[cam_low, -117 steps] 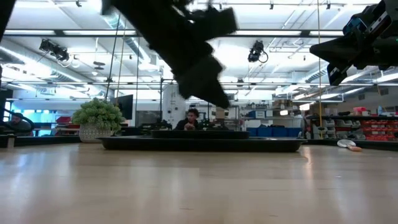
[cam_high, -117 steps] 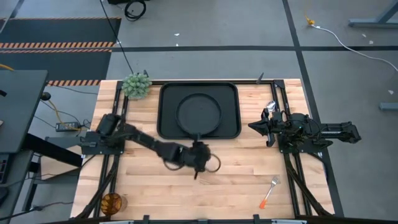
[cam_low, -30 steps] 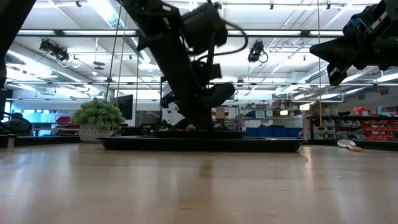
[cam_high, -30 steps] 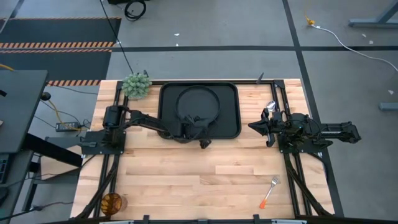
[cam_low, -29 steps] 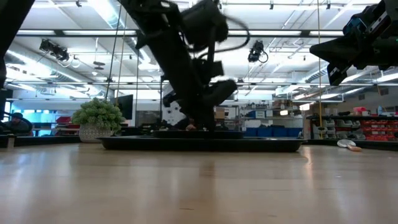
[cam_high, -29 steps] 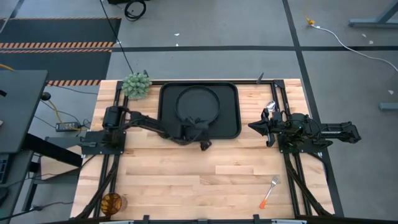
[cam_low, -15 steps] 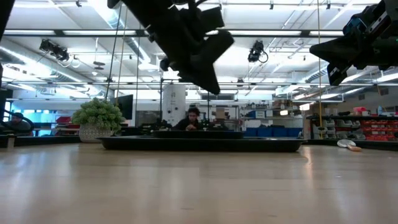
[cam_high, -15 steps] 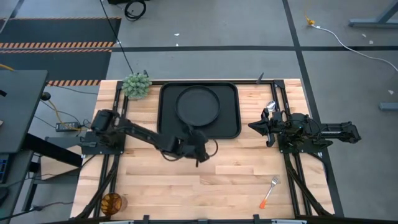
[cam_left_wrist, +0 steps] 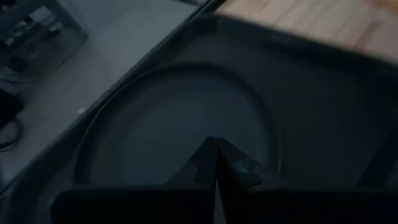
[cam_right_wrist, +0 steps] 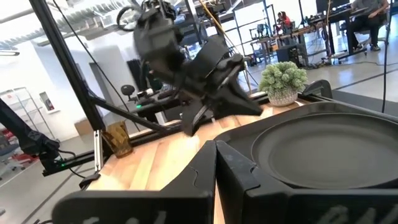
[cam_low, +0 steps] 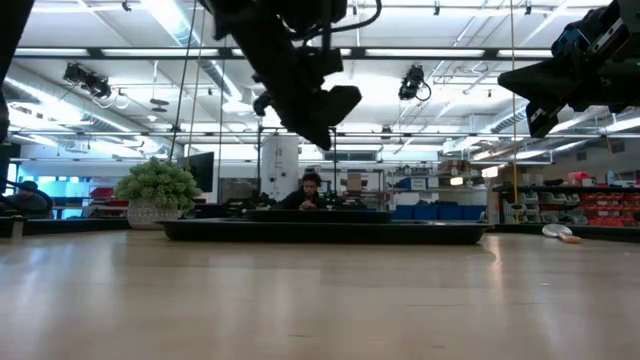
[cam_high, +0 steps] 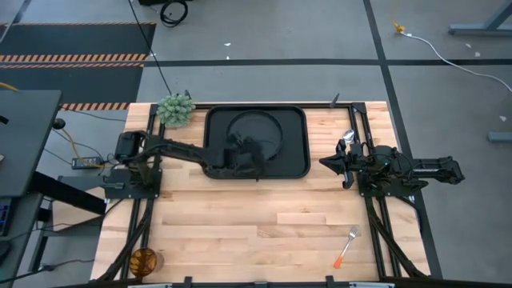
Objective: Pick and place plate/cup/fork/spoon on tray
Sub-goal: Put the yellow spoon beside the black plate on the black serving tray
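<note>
High view: the left gripper (cam_high: 258, 150) hangs over the near part of the tray (cam_high: 300, 140), its fingertips above the plate (cam_high: 254, 128).
Left gripper state: fingers pressed together with nothing between them, as the left wrist view shows them meeting over the plate (cam_left_wrist: 180, 124).
Height: in the low view the left gripper (cam_low: 325, 125) sits well clear of the tray (cam_low: 440, 232), so nothing is being touched.
Plate: lies flat inside the tray, directly under and beyond the fingertips; that item looks done.
Right gripper (cam_high: 328, 163): parked well off to the side of the tray, fingers closed and empty in its wrist view (cam_right_wrist: 216, 149).
Spoon (cam_high: 347, 137): just beside the right gripper, on the table next to the rail.
Fork (cam_high: 347, 246): well apart from both grippers, near the front edge of the table.
Cup (cam_high: 144, 260): at the front corner on the left arm's side, close to the edge, far in front of the left gripper.
Plant (cam_high: 176, 109): beside the tray's far corner.
Open room: bare wood between tray and front edge gives free travel.
</note>
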`<state>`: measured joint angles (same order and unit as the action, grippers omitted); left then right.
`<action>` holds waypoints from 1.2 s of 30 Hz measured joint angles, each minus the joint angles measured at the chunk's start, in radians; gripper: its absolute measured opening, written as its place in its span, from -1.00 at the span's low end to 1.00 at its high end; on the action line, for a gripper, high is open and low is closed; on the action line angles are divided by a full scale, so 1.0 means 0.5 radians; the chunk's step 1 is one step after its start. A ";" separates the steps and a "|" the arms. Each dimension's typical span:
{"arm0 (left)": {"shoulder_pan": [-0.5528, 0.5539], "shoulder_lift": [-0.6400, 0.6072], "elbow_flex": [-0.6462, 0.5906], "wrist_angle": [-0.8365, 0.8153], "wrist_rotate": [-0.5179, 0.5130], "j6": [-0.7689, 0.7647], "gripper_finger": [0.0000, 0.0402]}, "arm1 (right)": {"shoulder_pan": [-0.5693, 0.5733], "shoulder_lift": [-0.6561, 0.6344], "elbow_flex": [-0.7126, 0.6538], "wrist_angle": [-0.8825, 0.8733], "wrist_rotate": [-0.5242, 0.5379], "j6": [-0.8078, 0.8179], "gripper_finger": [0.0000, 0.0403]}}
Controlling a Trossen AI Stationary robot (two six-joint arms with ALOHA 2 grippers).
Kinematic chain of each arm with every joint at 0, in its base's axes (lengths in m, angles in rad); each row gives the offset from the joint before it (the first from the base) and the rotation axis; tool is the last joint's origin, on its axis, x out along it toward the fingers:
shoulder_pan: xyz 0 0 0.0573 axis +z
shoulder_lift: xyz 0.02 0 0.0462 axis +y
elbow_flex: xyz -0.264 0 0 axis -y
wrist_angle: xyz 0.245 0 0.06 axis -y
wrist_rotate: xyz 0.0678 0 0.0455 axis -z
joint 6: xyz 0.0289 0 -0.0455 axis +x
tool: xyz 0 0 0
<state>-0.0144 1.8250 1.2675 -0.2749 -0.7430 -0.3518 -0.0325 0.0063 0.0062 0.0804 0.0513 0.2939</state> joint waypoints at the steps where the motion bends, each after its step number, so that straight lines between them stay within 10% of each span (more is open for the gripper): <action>1: 0.020 0.001 0.000 0.082 0.046 0.049 -0.93 | 0.001 0.000 0.000 0.002 -0.001 0.000 -0.92; 19: 0.129 0.027 0.001 1.328 0.833 0.728 -0.93 | 0.000 -0.001 0.000 0.001 0.000 0.000 -0.92; 36: 0.228 0.075 0.001 1.236 0.987 0.835 -0.93 | 0.000 0.000 0.000 0.013 0.000 0.001 -0.92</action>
<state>0.0998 1.8626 1.2678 0.3430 -0.2493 0.0658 -0.0326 0.0063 0.0061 0.0869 0.0513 0.2944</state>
